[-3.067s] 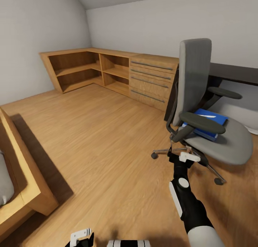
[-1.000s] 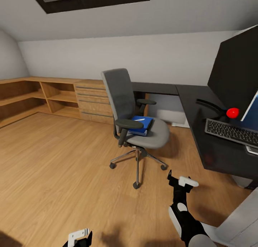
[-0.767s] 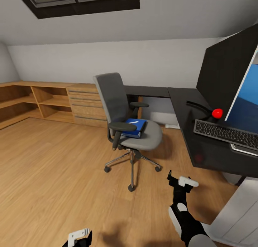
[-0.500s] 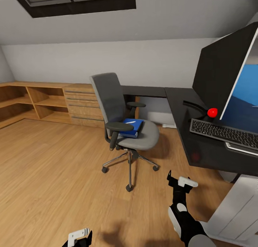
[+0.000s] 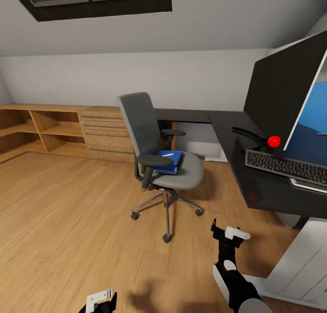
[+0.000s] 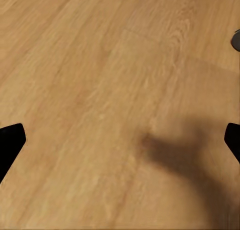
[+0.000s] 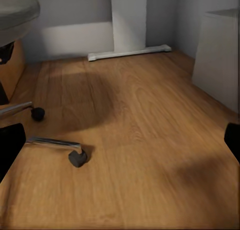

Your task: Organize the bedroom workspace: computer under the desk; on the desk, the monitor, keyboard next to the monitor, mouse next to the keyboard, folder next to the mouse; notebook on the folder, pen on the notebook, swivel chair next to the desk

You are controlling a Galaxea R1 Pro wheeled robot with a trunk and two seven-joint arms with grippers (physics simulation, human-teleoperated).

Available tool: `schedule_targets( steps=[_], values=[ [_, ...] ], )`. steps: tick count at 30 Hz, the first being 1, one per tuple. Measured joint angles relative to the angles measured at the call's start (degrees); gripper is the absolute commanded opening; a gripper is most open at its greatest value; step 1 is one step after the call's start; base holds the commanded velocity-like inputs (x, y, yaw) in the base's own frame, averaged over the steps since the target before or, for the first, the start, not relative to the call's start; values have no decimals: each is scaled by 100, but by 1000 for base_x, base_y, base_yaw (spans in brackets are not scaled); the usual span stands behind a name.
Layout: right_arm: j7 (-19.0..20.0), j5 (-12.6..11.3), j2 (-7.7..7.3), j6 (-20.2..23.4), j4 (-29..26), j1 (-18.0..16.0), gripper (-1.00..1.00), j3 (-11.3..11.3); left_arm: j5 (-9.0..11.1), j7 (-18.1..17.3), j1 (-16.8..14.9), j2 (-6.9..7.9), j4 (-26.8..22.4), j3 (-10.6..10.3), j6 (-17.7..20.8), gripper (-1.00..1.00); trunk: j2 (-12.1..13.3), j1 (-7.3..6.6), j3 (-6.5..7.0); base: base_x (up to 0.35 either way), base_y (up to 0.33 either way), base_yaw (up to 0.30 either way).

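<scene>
**Folder waits on the chair seat; both of your arms are low and empty**

Your right gripper (image 5: 225,232) hangs low over the wooden floor (image 5: 68,222), and its jaws stand wide apart with nothing between them; in the right wrist view only the two dark tips show at the edges of the picture. Your left gripper (image 5: 101,300) is also low, near your own body, and the left wrist view shows its tips far apart above bare floor. Both are held like this, I think, because you are driving and not reaching.

The swivel chair (image 5: 159,154) stands ahead of the right gripper and a little to its left, well apart from it. One caster (image 7: 77,158) and a chrome leg show close in front of that gripper. The blue folder (image 5: 169,161) lies flat on the seat, between the armrests, and a thin white pen (image 5: 168,155) seems to rest on top of it. A separate notebook I cannot make out.

To the right of the right gripper and higher is the black tabletop (image 5: 254,186). The monitor (image 5: 286,90) stands on it already, and the keyboard (image 5: 287,166) lies just in front of it. The mouse I cannot tell.

In my judgement the next step is to come nearer to the seat, so that the folder is in reach.
</scene>
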Motion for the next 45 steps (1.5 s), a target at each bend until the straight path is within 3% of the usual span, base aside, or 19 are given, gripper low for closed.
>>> schedule_targets(
  steps=[13, 45],
  values=[
    [2, -7, -8, -2, 13, -1, 100, -2, 1, -3, 0, 0, 1, -3, 2, 100, 0, 0, -5, 0, 226, -182],
    [-1, 8, -25, -131, 5, -1, 100, -10, 14, 4, 0, 35, 4, -22, -219, 100, 0, -2, -7, 105, 47, -6]
  ],
)
